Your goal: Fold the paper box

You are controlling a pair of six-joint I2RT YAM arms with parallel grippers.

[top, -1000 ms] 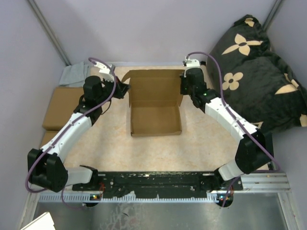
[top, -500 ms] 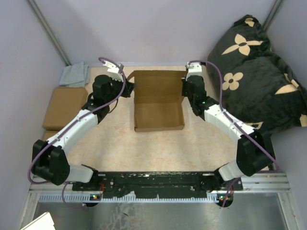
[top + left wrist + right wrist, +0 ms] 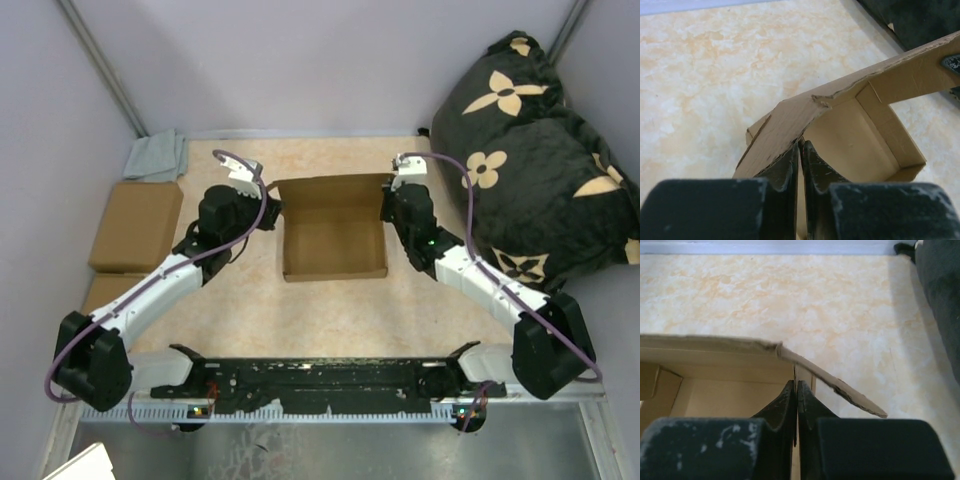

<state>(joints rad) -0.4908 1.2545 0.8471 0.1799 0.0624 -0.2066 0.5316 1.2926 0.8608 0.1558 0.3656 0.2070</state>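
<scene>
Paper box in both grippers

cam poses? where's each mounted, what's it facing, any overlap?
Top external: above, behind the bases, looking down on the table; left arm and right arm show.
Left wrist: looks along the left gripper, shut on the box wall.
Right wrist: looks along the right gripper, shut on the opposite wall.
Shared: all three see the box.
</scene>
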